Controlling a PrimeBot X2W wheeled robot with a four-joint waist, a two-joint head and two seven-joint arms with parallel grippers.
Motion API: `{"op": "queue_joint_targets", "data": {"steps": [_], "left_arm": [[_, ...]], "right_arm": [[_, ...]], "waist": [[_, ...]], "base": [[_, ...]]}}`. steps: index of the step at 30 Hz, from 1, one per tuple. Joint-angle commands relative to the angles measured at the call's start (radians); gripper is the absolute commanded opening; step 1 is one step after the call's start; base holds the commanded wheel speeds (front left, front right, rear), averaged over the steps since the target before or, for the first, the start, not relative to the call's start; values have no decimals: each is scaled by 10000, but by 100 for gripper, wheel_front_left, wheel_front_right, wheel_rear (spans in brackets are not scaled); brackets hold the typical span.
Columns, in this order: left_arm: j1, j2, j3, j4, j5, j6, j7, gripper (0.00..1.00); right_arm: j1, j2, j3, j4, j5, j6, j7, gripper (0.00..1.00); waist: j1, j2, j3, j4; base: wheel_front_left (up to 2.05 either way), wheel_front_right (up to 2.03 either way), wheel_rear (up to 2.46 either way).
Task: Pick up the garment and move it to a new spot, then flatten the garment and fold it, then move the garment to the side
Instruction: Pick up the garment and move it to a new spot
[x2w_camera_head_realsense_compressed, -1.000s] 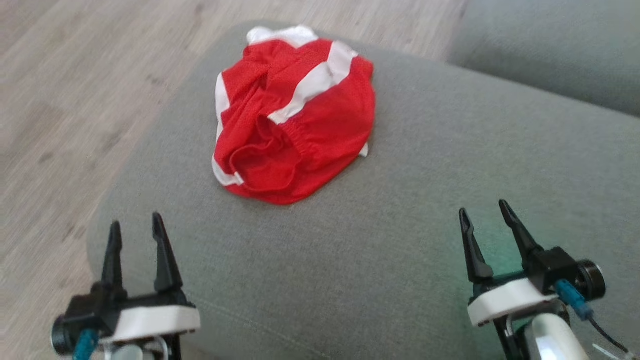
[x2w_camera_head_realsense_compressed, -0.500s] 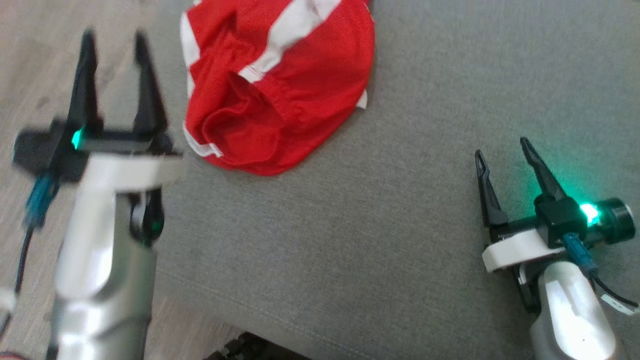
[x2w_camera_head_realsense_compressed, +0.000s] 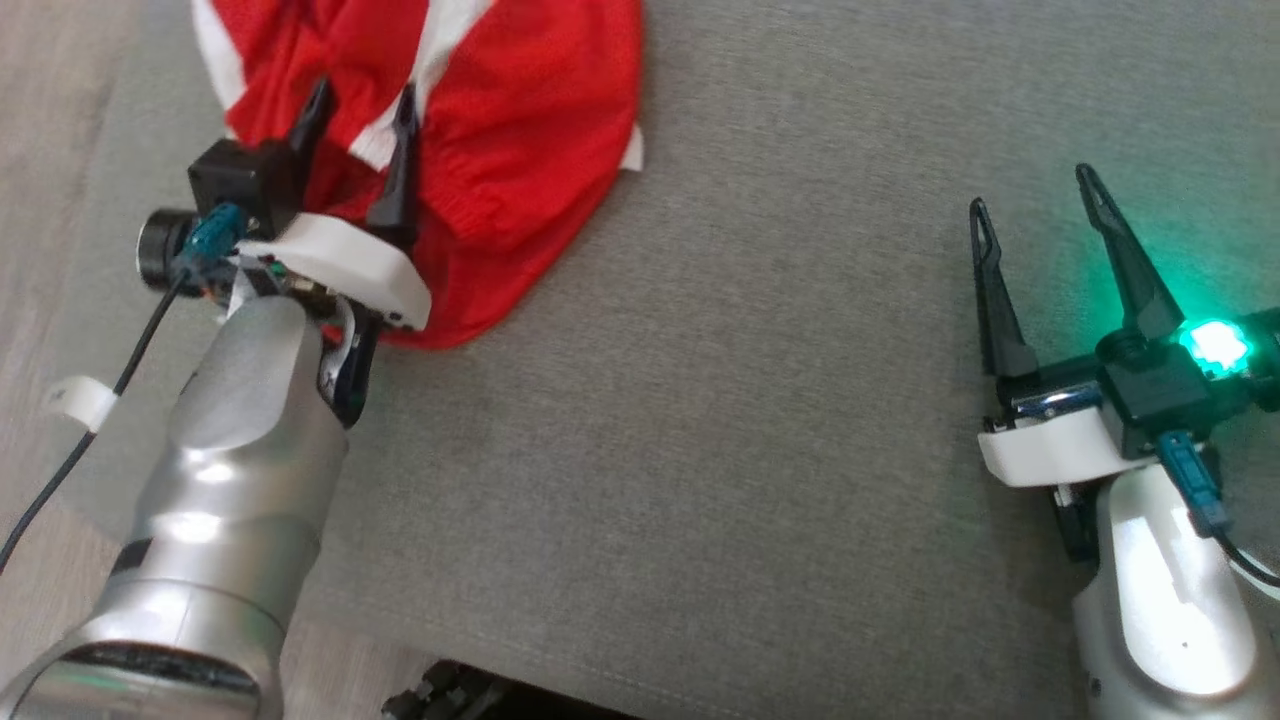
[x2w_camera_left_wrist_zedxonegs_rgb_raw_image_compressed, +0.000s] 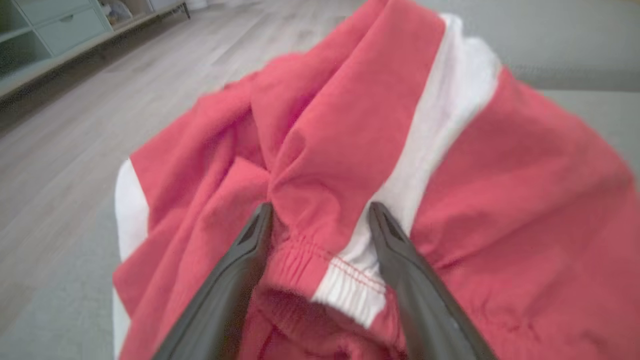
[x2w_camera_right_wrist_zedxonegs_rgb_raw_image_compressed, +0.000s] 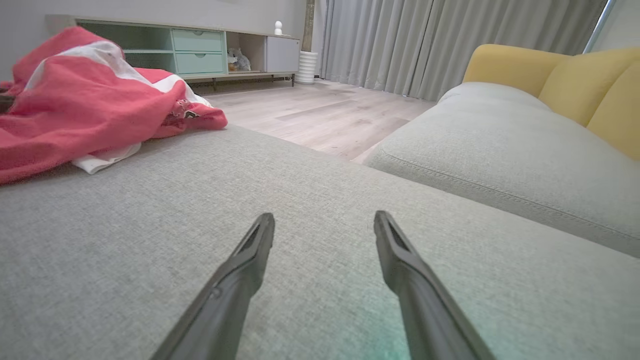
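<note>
Presently the left end effector (x2w_camera_head_realsense_compressed: 365, 90) stands released, its two fingers spread astride a raised fold of the garment (x2w_camera_head_realsense_compressed: 520, 120) beside the elastic waistband, not clenched on it. By the look of it, it is lined up on a ridge that a pinch could lift along with the whole heap. The red-and-white garment lies crumpled at 11 o'clock on the grey sofa cushion (x2w_camera_head_realsense_compressed: 700, 400), near the cushion's edge above the wooden floor (x2w_camera_head_realsense_compressed: 50, 100). The right end effector (x2w_camera_head_realsense_compressed: 1032, 188), likewise released, hovers at 3 o'clock over bare cushion, well apart from the cloth, probably so as not to crowd the grasp. Nothing blocks the open stretch between them. A second cushion (x2w_camera_right_wrist_zedxonegs_rgb_raw_image_compressed: 500, 135) and a yellow backrest (x2w_camera_right_wrist_zedxonegs_rgb_raw_image_compressed: 550, 65) lie beyond, toward 2 o'clock in the right wrist view.
</note>
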Motion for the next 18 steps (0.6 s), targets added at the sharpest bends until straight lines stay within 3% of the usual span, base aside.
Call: {"op": "queue_joint_targets", "data": {"steps": [1,2,3,4,7,13,18], "left_arm": [[-302,466,207,-50,17,19,-51,100],[-383,439,163,285,17,19,-74,100],[-449,430,112,536,48,19,-115,81],[-542,370,-76,811,33,19,-201,0],[-675,495,-147,748,80,18,-299,0],[-367,1078,355,-1390,586,67,-316,0],[-230,1706,395,-2820,1029,49,-317,0]], "right_arm": [[219,-50,78,92,-28,65,37,100],[238,-50,105,36,-6,65,37,100],[257,-50,116,-5,19,65,37,100],[288,-50,121,-53,76,65,37,100],[379,-50,112,-57,200,65,37,100],[506,-50,288,5,769,65,37,100],[470,-50,553,104,1631,65,37,100]], "waist": [[-2,0,63,-174],[-2,0,61,-237],[-2,0,58,-287],[-2,0,28,-376],[-2,0,-149,-460],[-2,0,-935,-808],[-2,0,-1803,-1578]], "base": [[0,0,0],[0,0,0],[0,0,0],[0,0,0],[0,0,0],[0,0,0],[0,0,0]]}}
